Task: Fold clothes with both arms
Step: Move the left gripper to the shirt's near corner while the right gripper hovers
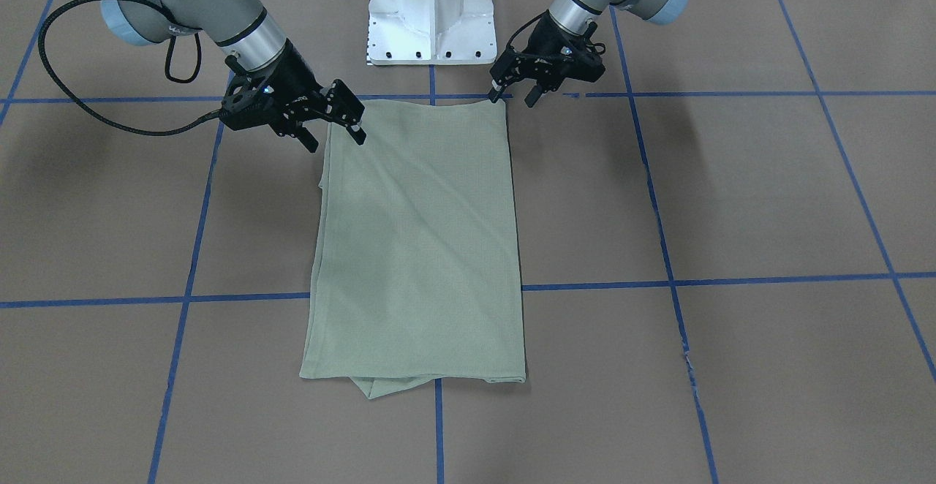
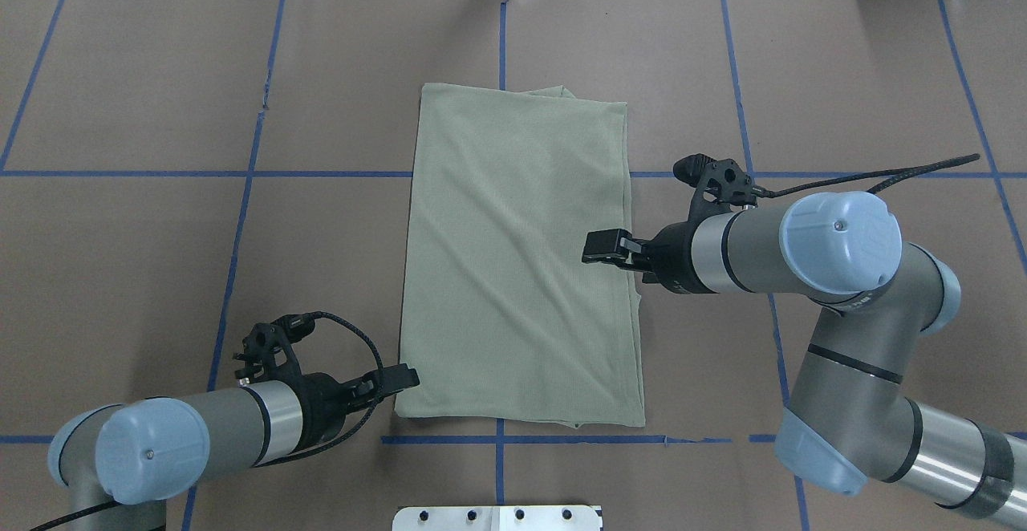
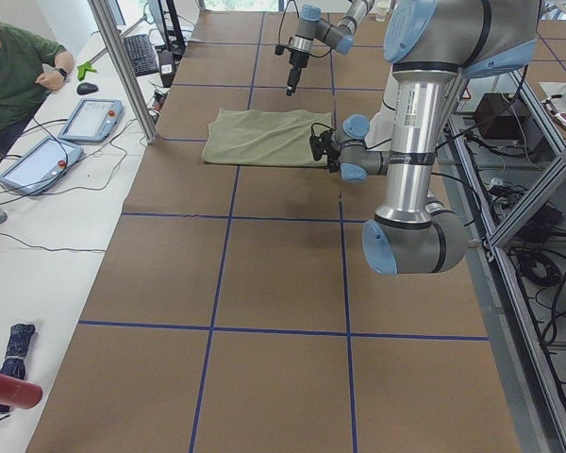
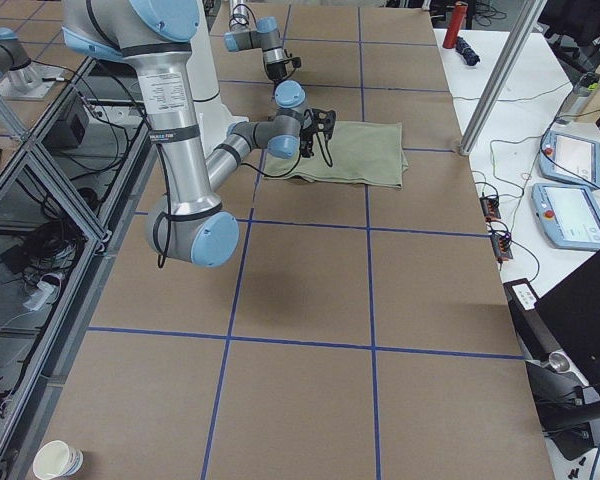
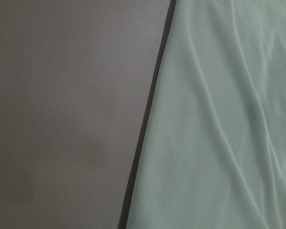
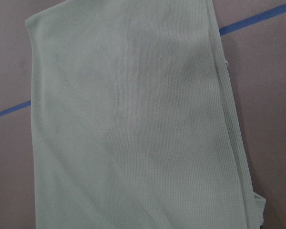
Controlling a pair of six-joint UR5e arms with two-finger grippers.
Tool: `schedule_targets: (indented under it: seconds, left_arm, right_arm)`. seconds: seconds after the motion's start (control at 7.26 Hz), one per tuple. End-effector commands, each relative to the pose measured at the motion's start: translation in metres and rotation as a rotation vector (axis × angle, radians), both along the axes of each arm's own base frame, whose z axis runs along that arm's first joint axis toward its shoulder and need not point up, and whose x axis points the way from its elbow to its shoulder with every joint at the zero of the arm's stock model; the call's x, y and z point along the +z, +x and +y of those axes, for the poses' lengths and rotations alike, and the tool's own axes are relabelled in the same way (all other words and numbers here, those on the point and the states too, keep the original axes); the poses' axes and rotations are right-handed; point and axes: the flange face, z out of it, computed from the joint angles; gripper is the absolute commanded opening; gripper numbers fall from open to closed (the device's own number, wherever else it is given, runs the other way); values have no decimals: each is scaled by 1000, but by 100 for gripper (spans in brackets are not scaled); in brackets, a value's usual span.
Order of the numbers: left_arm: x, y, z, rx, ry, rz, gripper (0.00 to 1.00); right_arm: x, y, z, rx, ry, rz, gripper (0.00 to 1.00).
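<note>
The clothes, one pale green shirt (image 1: 420, 250), lie flat on the brown table, folded into a long rectangle (image 2: 517, 258). My left gripper (image 1: 514, 96) is open at the shirt's near-left corner, low over the table (image 2: 405, 377). My right gripper (image 1: 336, 140) is open too, raised over the shirt's right edge (image 2: 598, 246), and nothing is between its fingers. The left wrist view shows the shirt's edge (image 5: 219, 119) against bare table. Below the right wrist camera spreads the folded cloth (image 6: 133, 124). Neither wrist view shows fingers.
The white pedestal base (image 1: 431, 12) stands at the table's robot side. Blue tape lines (image 1: 665, 250) grid the brown surface. A person (image 3: 19, 75) sits by control tablets (image 3: 90, 118) beyond the table's far edge. A paper cup (image 4: 60, 460) stands near a corner.
</note>
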Motion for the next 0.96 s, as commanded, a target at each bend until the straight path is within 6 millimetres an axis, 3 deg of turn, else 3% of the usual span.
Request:
schedule_targets:
  seconds: [0.0,0.28,0.83]
  left_arm:
    - [-4,25,6,-38,3,-1,94]
    - [-6,32,5,-42,4,1,87]
    - [-3,35,7,-35,5,-7,87]
  right_arm:
    - [0,0,0,0,0,-2,100]
    - [0,0,0,0,1,-3,100]
    - [-2,1,1,0,2,-6,100]
